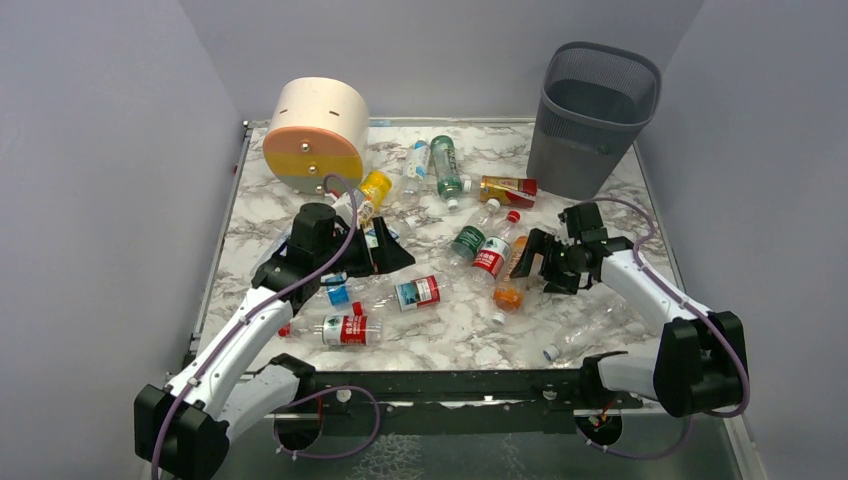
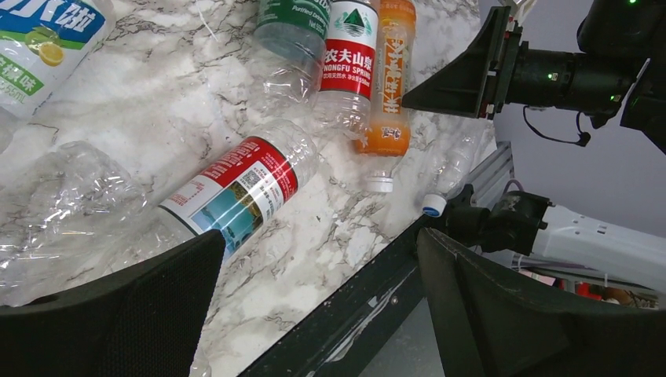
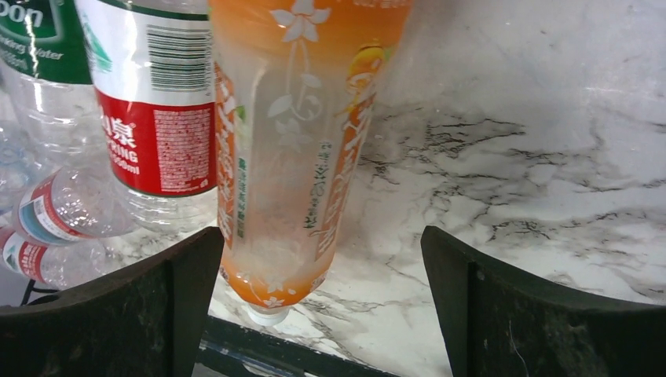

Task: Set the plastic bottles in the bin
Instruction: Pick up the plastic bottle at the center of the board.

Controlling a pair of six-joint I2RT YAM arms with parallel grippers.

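Note:
The dark grey mesh bin (image 1: 593,115) stands at the back right. Several plastic bottles lie on the marble table. My right gripper (image 1: 530,258) is open, low over an orange bottle (image 1: 510,280). In the right wrist view that orange bottle (image 3: 290,157) lies between the fingers of the right gripper (image 3: 322,236), close to the left one, beside a red-labelled bottle (image 3: 149,102). My left gripper (image 1: 385,250) is open and empty. In the left wrist view, the left gripper (image 2: 318,236) is near a bottle with a red and blue label (image 2: 236,188).
A round beige, orange and yellow drawer unit (image 1: 315,135) stands at the back left. A green bottle (image 1: 446,170) and a yellow one (image 1: 372,190) lie at the back. A clear blue-capped bottle (image 1: 585,335) lies near the front edge, a red-labelled one (image 1: 345,328) at front left.

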